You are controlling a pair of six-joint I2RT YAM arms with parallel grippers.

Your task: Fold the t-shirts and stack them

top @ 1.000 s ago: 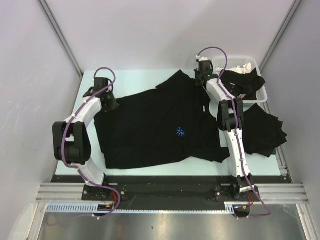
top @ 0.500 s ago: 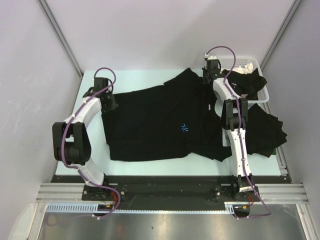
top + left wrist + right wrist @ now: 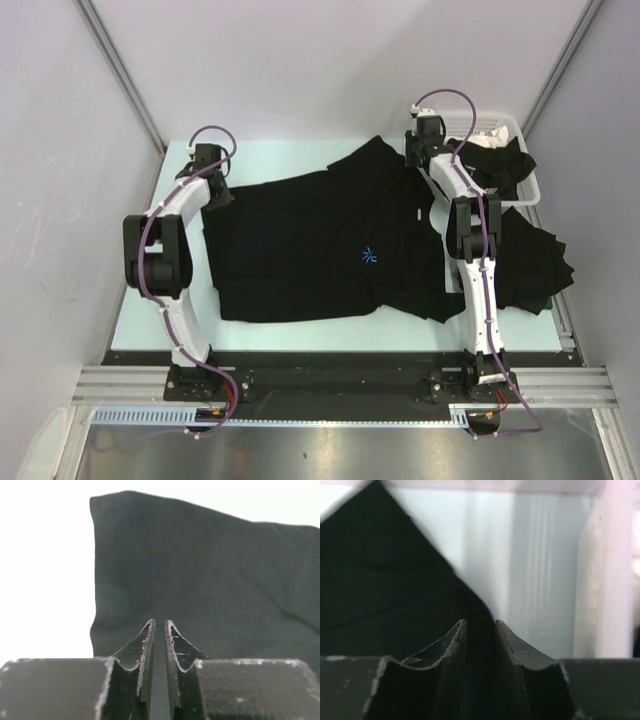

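A black t-shirt [image 3: 300,250] with a light-blue starburst [image 3: 367,256] lies spread flat across the table [image 3: 270,160]. My left gripper [image 3: 208,194] sits at the shirt's left edge. In the left wrist view its jaws [image 3: 160,622] stand a narrow slit apart over the cloth [image 3: 200,570], pinching nothing. My right gripper [image 3: 413,158] is at the shirt's far right corner by the sleeve. In the right wrist view it [image 3: 480,622] is open, with the cloth's pointed edge [image 3: 380,580] running under the gap. Another black t-shirt [image 3: 530,260] lies at the right, and more [image 3: 495,165] are in the basket.
A white slotted basket [image 3: 497,121] stands at the back right corner, close to my right gripper; its white wall [image 3: 615,580] shows on the right of the right wrist view. Grey walls close in the table on both sides.
The spread shirt slid a little to the right. Both grippers' jaws have parted from shut. My left arm's elbow swung toward the back while its gripper stayed by the shirt's left edge.
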